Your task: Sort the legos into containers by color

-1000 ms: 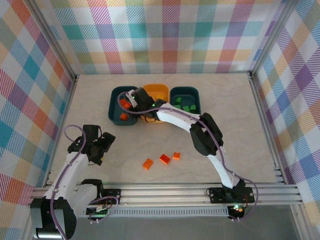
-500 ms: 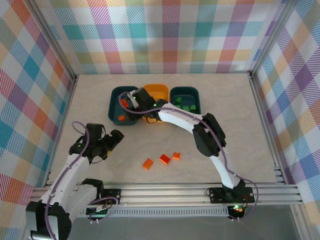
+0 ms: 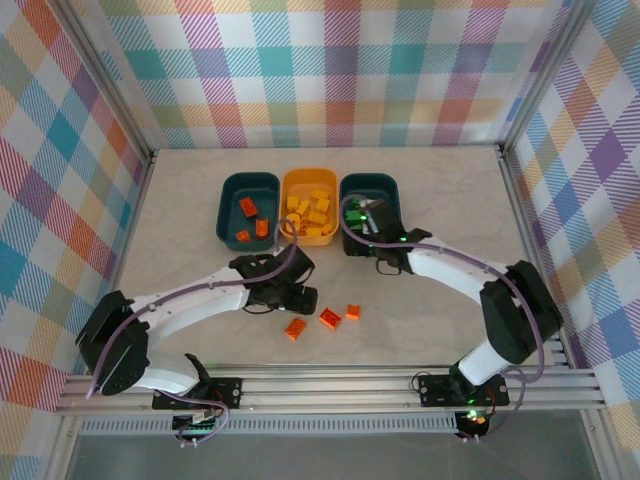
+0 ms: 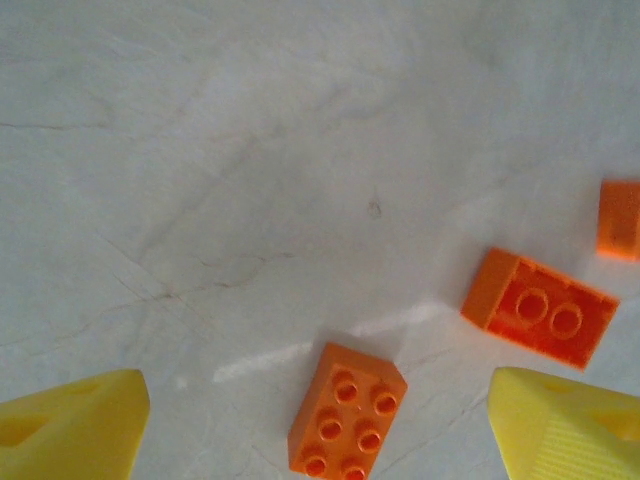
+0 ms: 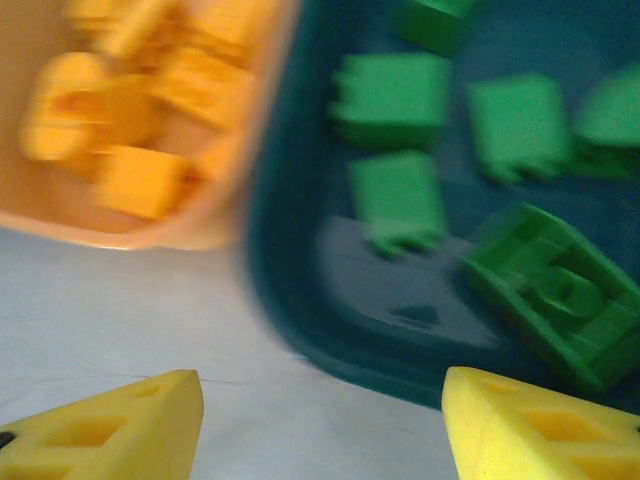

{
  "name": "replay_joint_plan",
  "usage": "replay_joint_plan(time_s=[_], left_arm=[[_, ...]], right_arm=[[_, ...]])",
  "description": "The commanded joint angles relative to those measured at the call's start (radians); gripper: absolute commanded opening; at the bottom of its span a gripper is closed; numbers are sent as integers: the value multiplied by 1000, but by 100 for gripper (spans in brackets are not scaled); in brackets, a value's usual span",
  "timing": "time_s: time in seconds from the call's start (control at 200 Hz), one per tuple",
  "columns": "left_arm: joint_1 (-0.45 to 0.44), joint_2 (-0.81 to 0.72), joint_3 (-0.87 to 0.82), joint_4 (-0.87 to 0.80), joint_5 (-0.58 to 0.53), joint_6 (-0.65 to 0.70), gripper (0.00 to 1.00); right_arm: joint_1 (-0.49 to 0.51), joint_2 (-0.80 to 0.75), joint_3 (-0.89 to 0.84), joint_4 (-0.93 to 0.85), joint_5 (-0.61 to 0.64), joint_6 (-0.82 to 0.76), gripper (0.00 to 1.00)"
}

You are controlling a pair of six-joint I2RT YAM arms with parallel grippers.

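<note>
We hold the left gripper [image 4: 320, 405] wide open and empty over an orange brick [image 4: 345, 420] at 6 o'clock, ready to grasp it, while the right gripper [image 5: 320, 400], also open and empty, hovers at the tub of green bricks [image 3: 370, 181] at 1 o'clock.

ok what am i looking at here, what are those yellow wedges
Two robot arms are bolted at a table's near edge. The wide picture is from a camera above and behind them; each close-up is from a wrist camera, the yellow wedges being gripper fingers. The left teal tub holds orange bricks, the yellow tub yellow bricks, the right teal tub green bricks. Three loose orange bricks lie nearer. The left gripper hangs open over them, the right gripper open near the green bricks. Nothing is held.
</note>
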Motion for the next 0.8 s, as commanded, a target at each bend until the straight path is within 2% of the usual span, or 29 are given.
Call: replay_joint_plan(time_s=[0.0,0.085,0.205,0.305,0.4,0.48,0.565,0.645,0.735,0.795], left_arm=[[-52,25,28,-90,-28,78,88],[-72,44,21,-107,9,99,86],[-96,68,5,-100,62,100,83],[-102,118,3,-95,80,73,81],[-114,168,-10,-61,107,57,75],[-118,189,-24,-39,88,27,72],[-118,189,-38,-25,49,13,66],[-118,195,-38,-8,26,6,54],[-118,206,-27,-4,8,3,48],[-118,212,-11,-14,-12,5,41]], right_arm=[[-106,-109,-96,3,-46,127,66],[-145,-151,-149,18,-52,145,67],[-150,-159,-166,31,-56,145,67],[-150,-149,-166,44,-74,148,67],[-150,-138,-167,54,-88,149,67],[-150,-133,-167,54,-97,148,67],[-150,-133,-168,53,-110,146,67],[-150,-131,-166,54,-121,142,66],[-150,-130,-162,49,-132,140,66],[-150,-132,-163,48,-134,138,66]])
